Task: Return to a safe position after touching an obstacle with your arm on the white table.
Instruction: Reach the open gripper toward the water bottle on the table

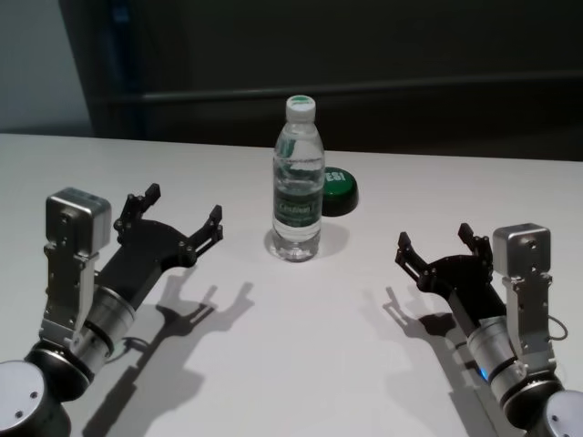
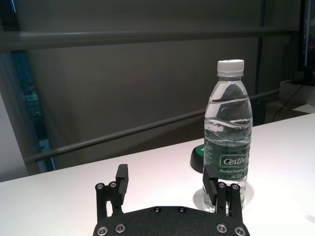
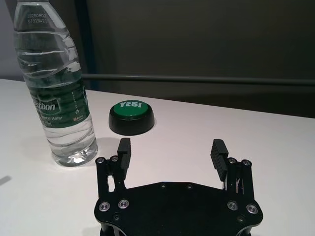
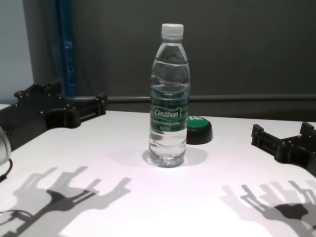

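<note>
The obstacle, a clear water bottle (image 1: 298, 182) with a white cap and green label, stands upright mid-table on the white table (image 1: 301, 355). It also appears in the chest view as the bottle (image 4: 169, 98), in the left wrist view as the bottle (image 2: 229, 132), and in the right wrist view as the bottle (image 3: 56, 88). My left gripper (image 1: 180, 216) hovers open to the bottle's left, apart from it, also seen as the left gripper (image 2: 167, 184). On the right, my right gripper (image 1: 437, 244) is open and empty, well clear of the bottle; the right gripper (image 3: 171, 152) shows both fingers spread.
A low black disc with a green "YES!" top (image 1: 338, 190) sits just behind and right of the bottle, also the disc (image 3: 131, 117). A dark wall and rail run behind the table's far edge.
</note>
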